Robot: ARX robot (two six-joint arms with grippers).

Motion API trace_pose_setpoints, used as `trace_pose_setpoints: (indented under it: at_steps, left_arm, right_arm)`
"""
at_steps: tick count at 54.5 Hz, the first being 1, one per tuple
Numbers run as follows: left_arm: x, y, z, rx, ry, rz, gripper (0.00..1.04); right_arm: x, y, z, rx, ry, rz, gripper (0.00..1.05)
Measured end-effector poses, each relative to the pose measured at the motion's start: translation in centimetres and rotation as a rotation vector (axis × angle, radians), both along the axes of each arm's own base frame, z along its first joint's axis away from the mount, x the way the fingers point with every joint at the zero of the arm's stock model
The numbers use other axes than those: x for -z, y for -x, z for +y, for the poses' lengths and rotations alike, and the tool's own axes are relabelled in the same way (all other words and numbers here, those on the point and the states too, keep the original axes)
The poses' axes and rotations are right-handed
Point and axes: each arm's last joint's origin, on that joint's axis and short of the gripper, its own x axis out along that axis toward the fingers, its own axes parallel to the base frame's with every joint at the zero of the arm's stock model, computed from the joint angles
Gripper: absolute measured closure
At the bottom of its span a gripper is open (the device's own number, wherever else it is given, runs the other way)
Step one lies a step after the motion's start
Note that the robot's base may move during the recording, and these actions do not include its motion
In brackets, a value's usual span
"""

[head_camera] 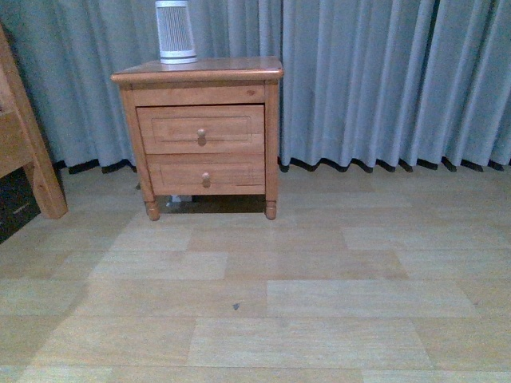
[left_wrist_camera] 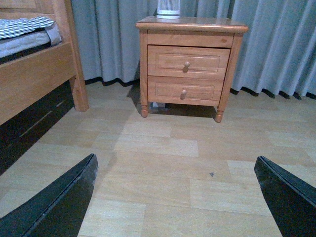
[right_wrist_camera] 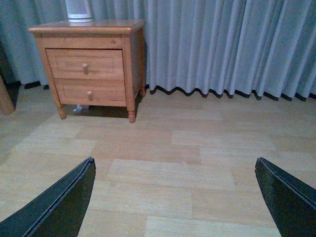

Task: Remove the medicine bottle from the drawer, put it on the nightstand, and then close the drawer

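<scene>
Pale wooden floor boards [head_camera: 279, 295] fill most of the front view, and long grey-blue curtains [head_camera: 383, 80] hang down across the whole back. In the upper left part of that view stands the small orange-brown wooden nightstand [head_camera: 272, 144] on short round feet. Its shiny top surface holds a tall white ribbed cylinder [head_camera: 176, 32], set near the back and a bit to the left. Below the top is the taller upper drawer [head_camera: 172, 128] with a sunken panel front and one round wooden knob [head_camera: 201, 136] in the middle. This drawer is pushed all the way in. Under it sits the shallow lower drawer [head_camera: 172, 175], pushed in too. The small white medicine bottle does not show in any view. At the far left edge of the front view is a slanted wooden bed frame [head_camera: 24, 136], well apart from the nightstand. A tiny dark spot [head_camera: 236, 305] lies on the floor in the lower middle. No arm shows in the front view. In the left wrist view the left gripper [left_wrist_camera: 176, 159] has its two black fingers [left_wrist_camera: 59, 207] spread wide apart, holding nothing, far from the nightstand. In the right wrist view the right gripper [right_wrist_camera: 175, 160] is spread wide apart as well, with nothing between its black fingers [right_wrist_camera: 286, 202].
</scene>
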Motion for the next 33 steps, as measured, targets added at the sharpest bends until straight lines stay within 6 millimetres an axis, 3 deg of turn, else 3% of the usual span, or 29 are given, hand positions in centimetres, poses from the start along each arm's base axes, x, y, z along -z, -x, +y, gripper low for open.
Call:
trace_pose_setpoints:
  at_steps: [33]
  left_arm:
    - [0.00, 0.00, 0.00, 0.000, 0.000, 0.000, 0.06]
  right_arm:
    - [0.00, 0.00, 0.00, 0.000, 0.000, 0.000, 0.07]
